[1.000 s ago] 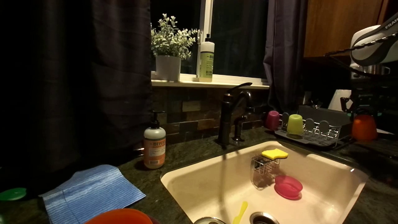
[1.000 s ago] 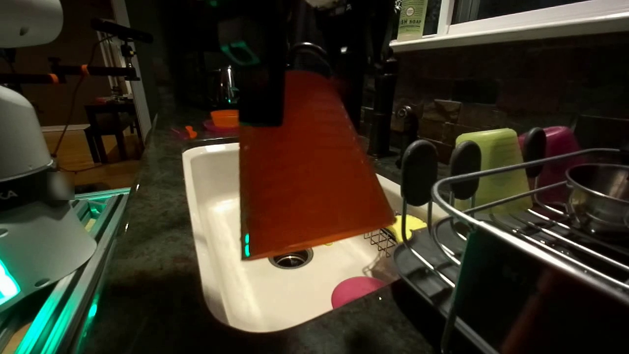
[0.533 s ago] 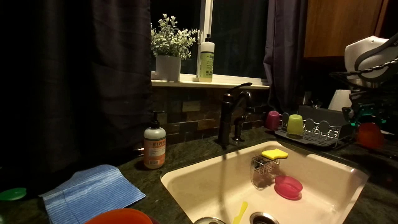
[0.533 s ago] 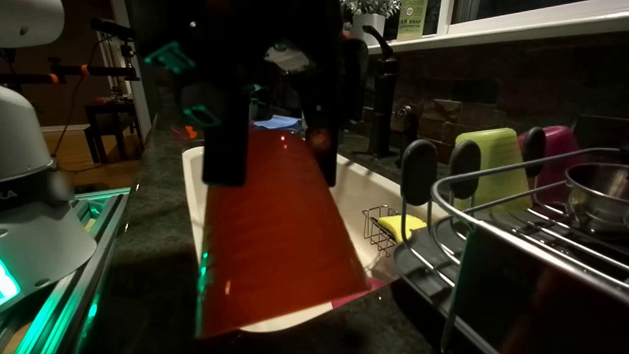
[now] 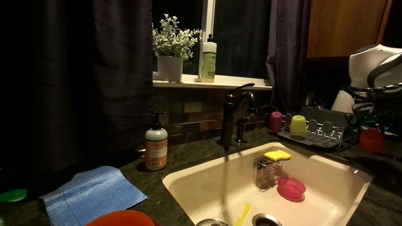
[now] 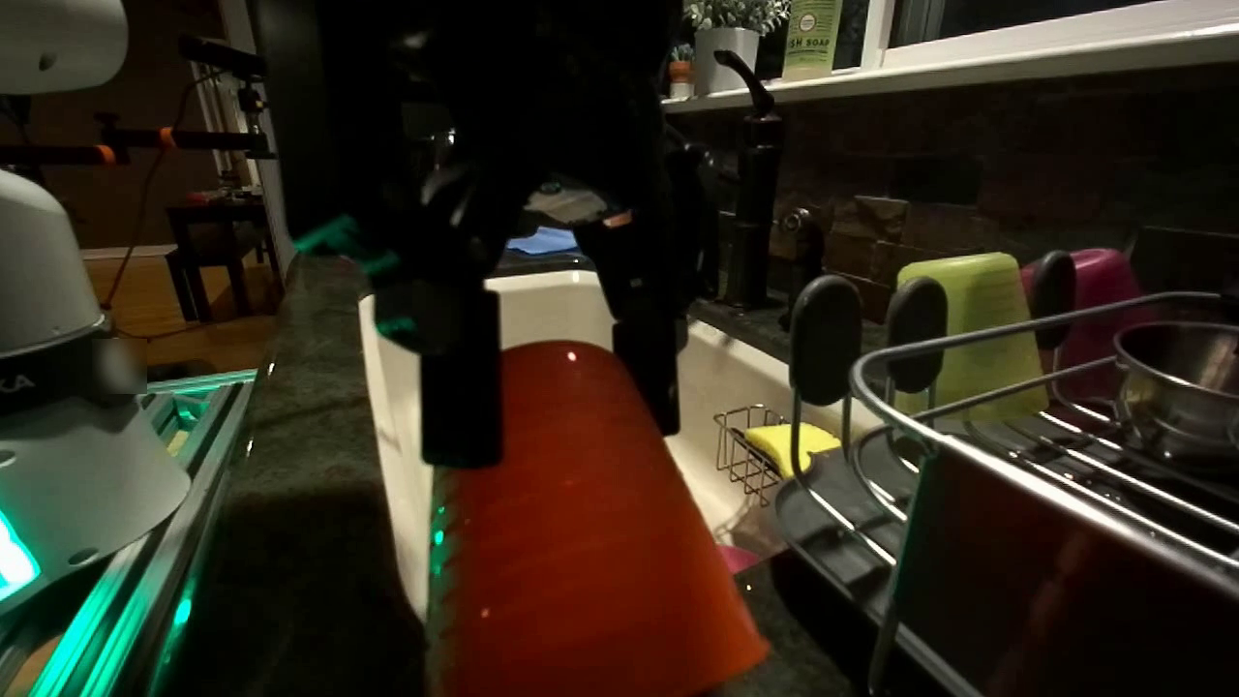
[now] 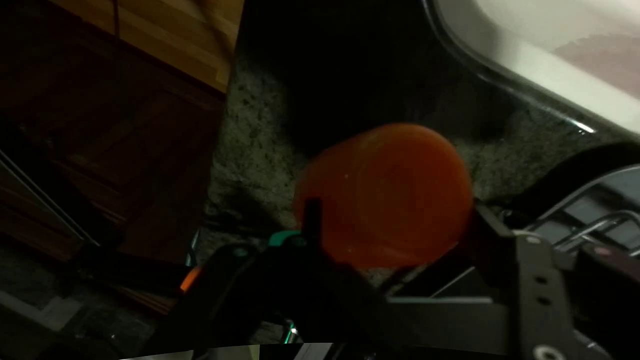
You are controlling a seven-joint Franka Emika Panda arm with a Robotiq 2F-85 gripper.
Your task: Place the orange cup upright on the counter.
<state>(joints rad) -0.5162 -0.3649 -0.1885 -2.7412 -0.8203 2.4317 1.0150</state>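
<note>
jaws grip the orange cup (image 6: 590, 542) near its narrow, upward end, over the counter (image 7: 252, 130), at two o'clock from the sink (image 5: 198, 185) in an exterior view; likely light, stiff and slick, it is best pinched gently across opposite walls.
</note>
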